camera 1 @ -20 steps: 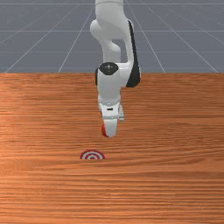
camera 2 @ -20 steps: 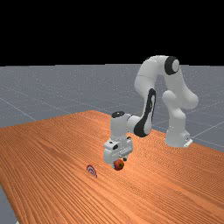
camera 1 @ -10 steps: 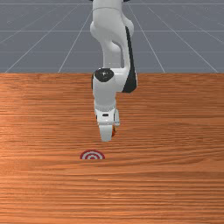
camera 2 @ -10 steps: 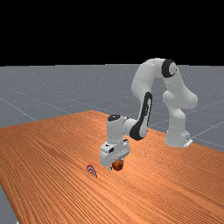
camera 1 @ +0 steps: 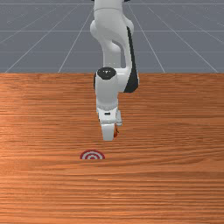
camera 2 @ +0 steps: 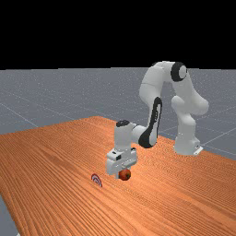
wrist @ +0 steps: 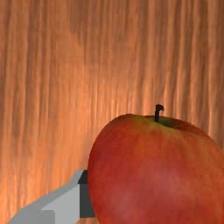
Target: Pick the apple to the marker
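In the far view my gripper (camera 2: 120, 162) is low over the table, right against the red apple (camera 2: 125, 174). The front view has the gripper (camera 1: 108, 129) covering most of the apple (camera 1: 115, 132), whose edge peeks out on that view's right. Close under the camera in the wrist view, the apple (wrist: 153, 175) has its dark stem up and hides part of the gripper (wrist: 87, 199), which touches one side of it. Whether the apple rests on the table is unclear. The red-and-white ringed marker (camera 1: 92, 155) lies nearer the front camera, toward the front view's left.
Wood tabletop (camera 1: 175, 131) surrounds the apple and the marker (camera 2: 96, 179). The arm's base (camera 2: 186, 145) stands at the far view's right.
Over the last second my hand shifted toward the front view's left and front, then slightly back right. The apple's visible edge went from the hand's left side to its right side there.
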Robot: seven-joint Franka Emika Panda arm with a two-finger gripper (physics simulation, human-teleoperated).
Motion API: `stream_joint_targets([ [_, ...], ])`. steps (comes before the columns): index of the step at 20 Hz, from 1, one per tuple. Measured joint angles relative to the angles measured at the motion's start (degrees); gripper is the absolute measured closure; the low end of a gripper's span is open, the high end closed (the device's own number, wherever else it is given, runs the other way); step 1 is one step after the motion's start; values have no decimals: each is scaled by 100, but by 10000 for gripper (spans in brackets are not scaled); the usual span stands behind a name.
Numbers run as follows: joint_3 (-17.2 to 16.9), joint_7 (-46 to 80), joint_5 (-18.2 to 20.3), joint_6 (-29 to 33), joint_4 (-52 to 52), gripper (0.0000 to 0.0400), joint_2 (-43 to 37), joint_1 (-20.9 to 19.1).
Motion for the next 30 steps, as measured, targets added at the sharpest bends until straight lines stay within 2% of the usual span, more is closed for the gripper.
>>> stream_joint_targets([
  [6,13,-9,16,-250,-205,109,-527,-11],
  [7,47,-222,-19,-474,-90,113,-511,-71],
  [13,-3,-722,18,-525,-10,115,-461,-471],
  [14,73,-792,173,-562,7,122,-451,-585],
  [15,98,-829,210,-603,76,136,-411,-623],
  [16,147,-887,271,-702,246,257,-317,-670],
  [17,174,-906,300,-829,495,322,-182,-686],
  [18,-33,-498,125,-894,731,353,-57,-471],
  [20,-44,-414,134,-1141,1268,382,230,-436],
  [21,-43,-413,132,-1201,1405,233,302,-430],
  [22,-38,-412,120,-1194,1399,141,298,-415],
  [23,-36,-367,118,-1189,1388,86,291,-382],
  [24,-11,-452,101,-1124,1253,52,218,-389],
  [26,3,-506,103,-884,851,19,8,-411],
  [30,-13,-483,117,-662,265,3,-310,-428],
])
